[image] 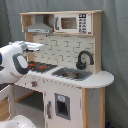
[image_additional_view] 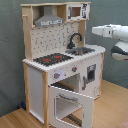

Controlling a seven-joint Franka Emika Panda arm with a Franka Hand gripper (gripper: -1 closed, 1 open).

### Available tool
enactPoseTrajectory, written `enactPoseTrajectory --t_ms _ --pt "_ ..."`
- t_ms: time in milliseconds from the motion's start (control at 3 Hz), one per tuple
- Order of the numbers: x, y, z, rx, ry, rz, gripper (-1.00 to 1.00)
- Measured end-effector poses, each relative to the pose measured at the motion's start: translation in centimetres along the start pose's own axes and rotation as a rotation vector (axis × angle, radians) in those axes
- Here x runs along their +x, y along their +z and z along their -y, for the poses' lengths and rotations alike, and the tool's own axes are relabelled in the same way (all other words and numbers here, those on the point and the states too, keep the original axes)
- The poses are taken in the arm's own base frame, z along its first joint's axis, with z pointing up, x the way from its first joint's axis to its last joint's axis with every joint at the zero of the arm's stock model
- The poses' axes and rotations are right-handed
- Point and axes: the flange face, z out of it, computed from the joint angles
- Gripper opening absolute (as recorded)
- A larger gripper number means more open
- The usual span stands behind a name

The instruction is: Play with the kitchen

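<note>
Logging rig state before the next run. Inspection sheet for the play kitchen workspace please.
Surface: light-wood floor in the second exterior view; a small blue object lying by the kitchen's back left corner.
Job's things: kitchen upright; oven door hanging open in the second exterior view; hob, sink, black tap, grey hood in place; small windowed door under the sink shut.
Clutter: small blue object on the floor.
Hand: in view; white arm held level out in front of the counter, apart from the kitchen.
Cables: nothing seen.
Surroundings: grey curtain behind the kitchen.
</note>
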Motion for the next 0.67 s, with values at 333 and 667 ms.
enactPoseTrajectory --t_ms 333,667 --pt "-1.4 1.9 -0.6 -0.001 0.002 0.004 1.0" --pt "-2.8 3.8 -1.3 -0.003 0.0 0.004 1.0"
